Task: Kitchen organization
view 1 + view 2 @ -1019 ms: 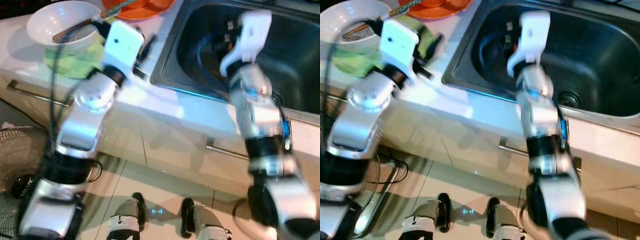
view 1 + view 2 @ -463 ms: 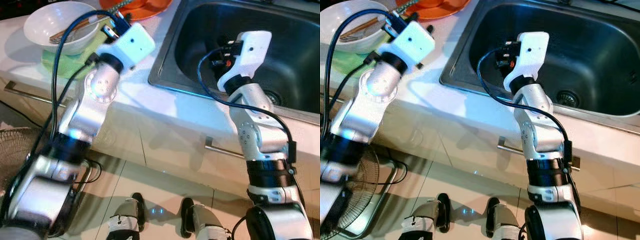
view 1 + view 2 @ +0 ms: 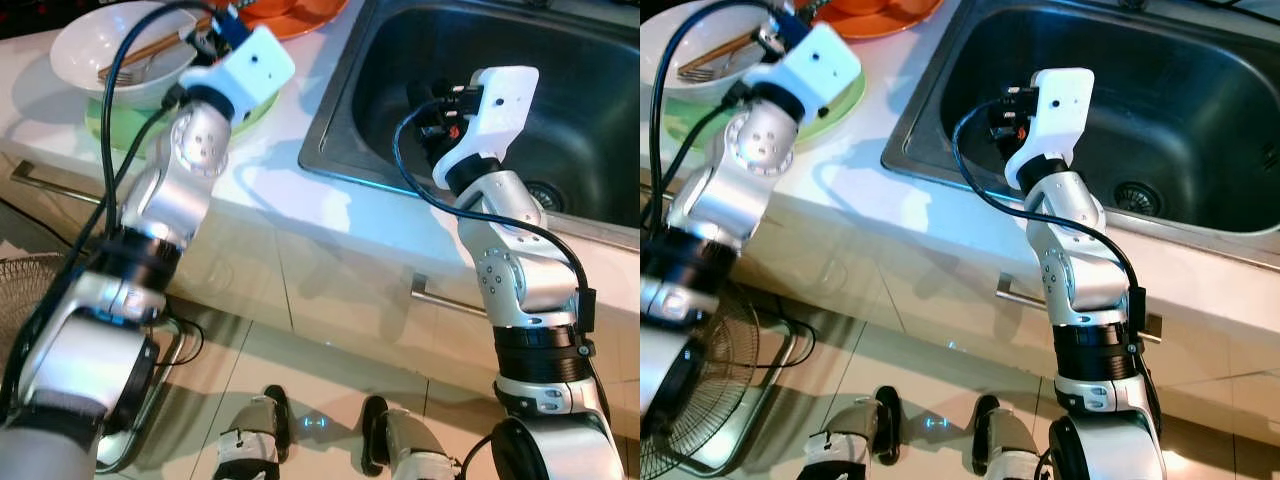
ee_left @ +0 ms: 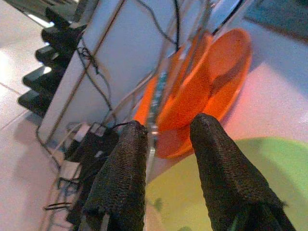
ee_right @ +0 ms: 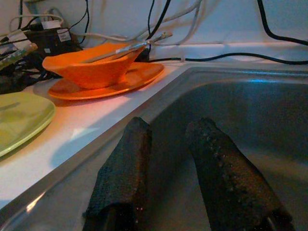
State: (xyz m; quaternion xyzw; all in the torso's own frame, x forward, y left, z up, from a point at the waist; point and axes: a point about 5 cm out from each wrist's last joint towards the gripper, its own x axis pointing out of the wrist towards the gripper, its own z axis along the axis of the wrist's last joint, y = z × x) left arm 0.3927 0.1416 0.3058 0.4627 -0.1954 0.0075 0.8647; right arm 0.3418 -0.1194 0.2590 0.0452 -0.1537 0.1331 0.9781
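Observation:
A white bowl [image 3: 110,50] holding a fork and chopsticks stands on a green plate [image 3: 150,122] at the counter's left. Behind it an orange bowl [image 5: 91,67] with a utensil across it rests on an orange plate [image 5: 110,82]. My left gripper [image 4: 168,126] hovers over the green plate's far edge, open and empty, pointing at the orange dishes; a thin metal utensil shows beside one finger [image 4: 122,178]. My right gripper [image 5: 171,124] hangs inside the steel sink [image 3: 570,90], open with nothing between its fingers.
The sink's drain [image 3: 545,190] lies at the basin bottom. Cables and a power strip [image 4: 57,24] run along the back wall. Below the counter are cabinet handles [image 3: 445,300], a floor fan [image 3: 700,400] at the left, and my feet [image 3: 270,425].
My left arm has reached forward over the green plate toward the orange dishes. The right arm has steadied in the sink and barely shifted. The earlier blur is gone.

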